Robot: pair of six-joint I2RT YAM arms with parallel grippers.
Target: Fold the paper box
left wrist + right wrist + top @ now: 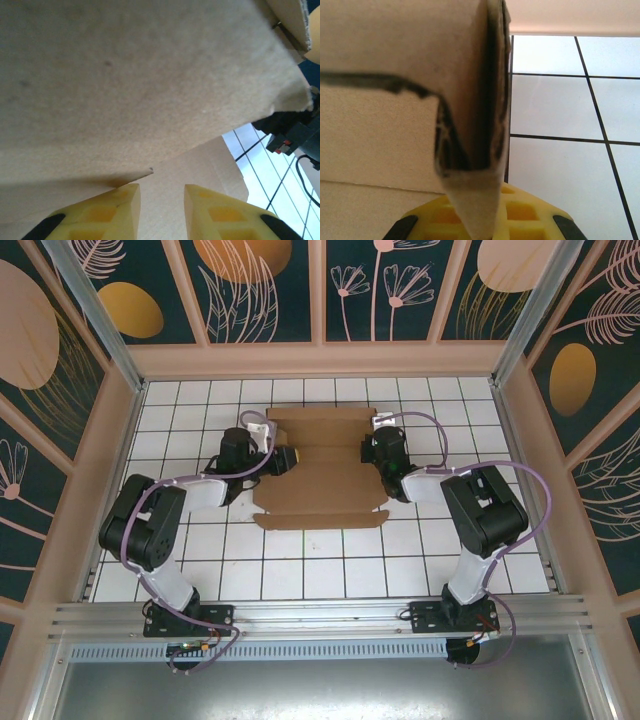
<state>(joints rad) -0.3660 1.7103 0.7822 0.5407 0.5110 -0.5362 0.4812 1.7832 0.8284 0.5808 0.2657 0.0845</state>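
Two grippers work opposite sides of the paper box (320, 475), a flat cardboard sheet lying towards the far side of the white tiled table (300, 570).
The right gripper (479, 220) is pinched tight on a doubled-over side wall (470, 100). The left gripper (161, 197), jaws apart, sits under a raised flap (125, 75) without clamping it. Best, I'd say, to crease that wall firmly along its score while the left arm (150, 525), elbow out and reaching low inward, props the flap.

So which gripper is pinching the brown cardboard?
The right gripper: shut on a folded edge of the brown cardboard box. The left gripper is open.
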